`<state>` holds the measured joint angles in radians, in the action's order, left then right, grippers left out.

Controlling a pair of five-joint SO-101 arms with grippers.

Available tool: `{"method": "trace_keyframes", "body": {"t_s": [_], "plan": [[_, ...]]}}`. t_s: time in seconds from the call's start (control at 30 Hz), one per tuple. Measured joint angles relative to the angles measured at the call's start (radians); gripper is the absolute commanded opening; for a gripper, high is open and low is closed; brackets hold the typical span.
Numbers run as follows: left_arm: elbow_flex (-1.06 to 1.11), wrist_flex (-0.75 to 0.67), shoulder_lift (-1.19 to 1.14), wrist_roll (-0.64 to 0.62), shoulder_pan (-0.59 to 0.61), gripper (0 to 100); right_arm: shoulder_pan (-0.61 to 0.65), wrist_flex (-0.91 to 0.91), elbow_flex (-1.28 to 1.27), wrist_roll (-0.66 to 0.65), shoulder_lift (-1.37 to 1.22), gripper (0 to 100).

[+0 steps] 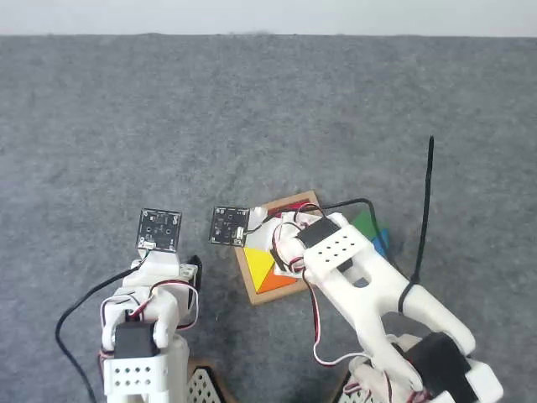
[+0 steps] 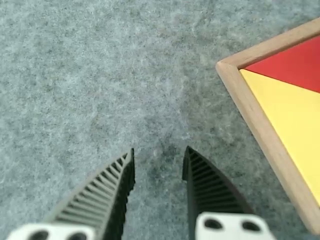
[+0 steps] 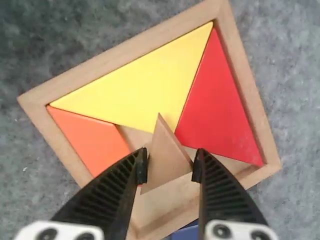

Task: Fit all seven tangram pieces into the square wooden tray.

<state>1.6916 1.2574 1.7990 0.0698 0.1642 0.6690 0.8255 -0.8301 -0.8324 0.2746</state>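
yellow triangle [image 3: 140, 92], red triangle [image 3: 217, 117], orange parallelogram [image 3: 92, 142], tan triangle [image 3: 166, 160]

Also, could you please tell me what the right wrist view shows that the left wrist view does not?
Only the right wrist view: the right gripper shut on a brown triangle over the bare floor of the wooden tray, and an orange parallelogram lying in the tray. Only the left wrist view: the left gripper, open and empty, over the grey mat beside one tray corner. Both: the wooden tray, the yellow triangle and the red triangle lying side by side in it, and the grey mat.
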Motion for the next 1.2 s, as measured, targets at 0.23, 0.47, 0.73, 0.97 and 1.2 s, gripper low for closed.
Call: {"method": "trace_keyframes", "body": {"t_s": [0.23,0.47,0.73,0.97,1.2], "plan": [[0.0,0.0,0.0,0.0,0.0,15,-0.002,0.0,-0.028,-0.094,0.006,14.4],[0.0,0.0,0.0,0.0,0.002,15,0.0,0.0,-0.028,-0.176,0.006,19.9],[0.0,0.0,0.0,0.0,-0.002,15,0.0,0.0,-0.028,-0.18,0.006,26.2],[0.0,0.0,0.0,0.0,0.0,15,-0.003,0.0,-0.028,-0.173,0.006,25.7],[0.0,0.0,0.0,0.0,0.002,15,-0.192,0.015,0.032,0.13,0.048,0.5]]}}
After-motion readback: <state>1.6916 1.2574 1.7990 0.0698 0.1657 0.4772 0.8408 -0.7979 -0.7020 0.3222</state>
